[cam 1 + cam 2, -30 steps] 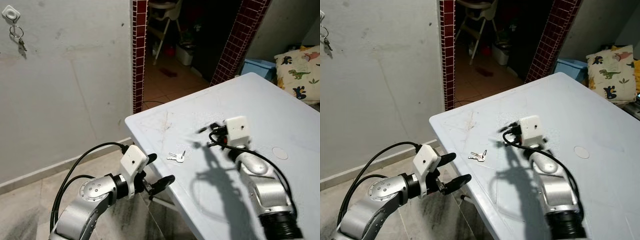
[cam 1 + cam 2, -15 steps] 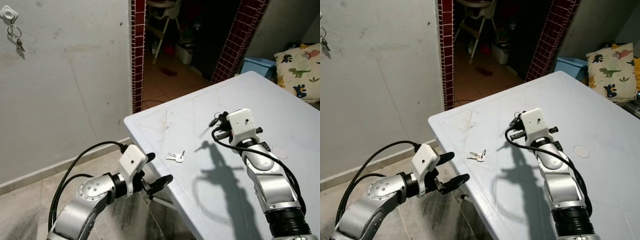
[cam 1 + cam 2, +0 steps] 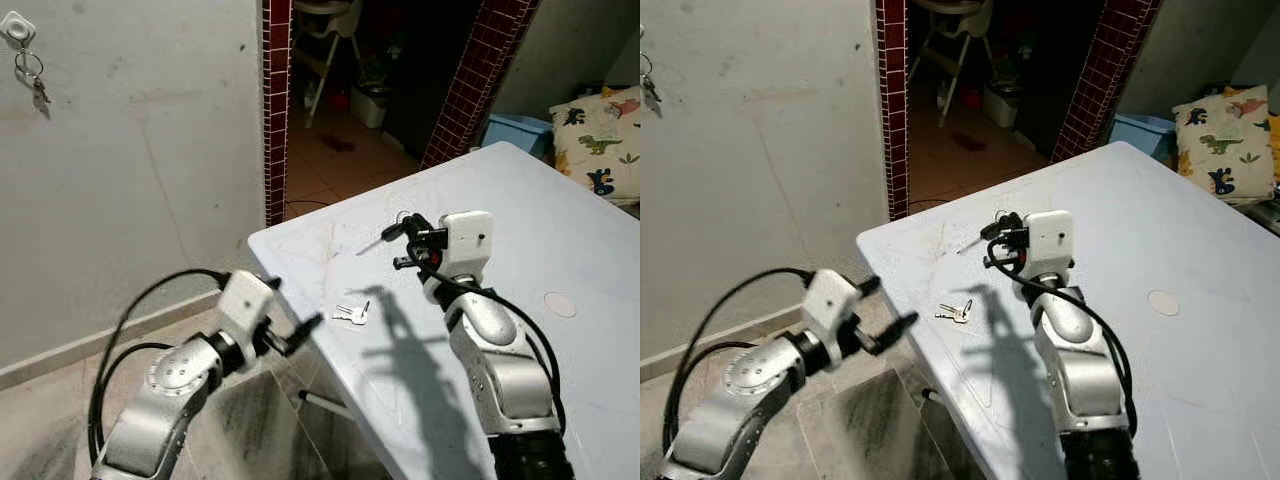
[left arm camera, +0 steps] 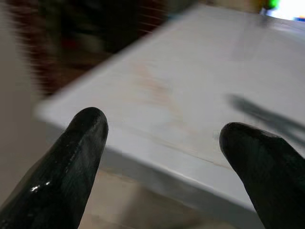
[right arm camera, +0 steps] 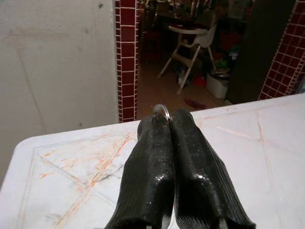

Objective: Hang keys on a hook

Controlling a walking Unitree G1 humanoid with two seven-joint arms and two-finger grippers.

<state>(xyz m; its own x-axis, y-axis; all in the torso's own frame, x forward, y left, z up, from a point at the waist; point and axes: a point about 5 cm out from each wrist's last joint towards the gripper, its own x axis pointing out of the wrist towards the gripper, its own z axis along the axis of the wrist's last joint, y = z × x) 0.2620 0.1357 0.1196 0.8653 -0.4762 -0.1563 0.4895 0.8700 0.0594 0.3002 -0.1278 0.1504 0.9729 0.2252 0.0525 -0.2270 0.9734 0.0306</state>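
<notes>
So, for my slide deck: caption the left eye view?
Right gripper raised above white table, keys lying near its corner, left gripper alongside.

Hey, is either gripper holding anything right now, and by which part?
The right gripper is shut on a key on a metal ring, its silvery blade sticking out past the fingertips. The left gripper is open and empty. Keys lie on the table.

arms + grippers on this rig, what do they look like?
Both arms are silver metal with rounded joints and loose black cables. Left gripper and right gripper each sit ahead of a white boxy wrist camera module and have two long, glossy black fingers with rounded tips.
</notes>
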